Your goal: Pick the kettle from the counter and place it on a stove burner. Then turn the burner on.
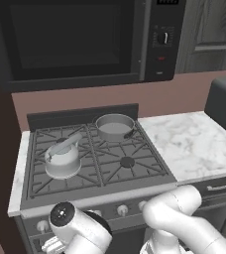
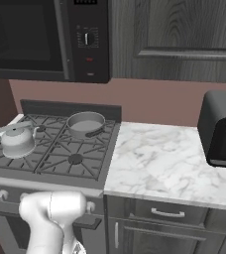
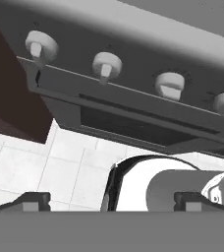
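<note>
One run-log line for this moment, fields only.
kettle: on front-left stove burner | pot: back burner | gripper: open, empty, low before knobs | burner: unconfirmed

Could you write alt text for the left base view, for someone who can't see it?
A silvery kettle sits on the front-left stove burner; a grey pot sits on the back-right one. A marble counter lies to the right, a dark microwave hangs above, and the white robot arm bends low before the knobs.
</note>
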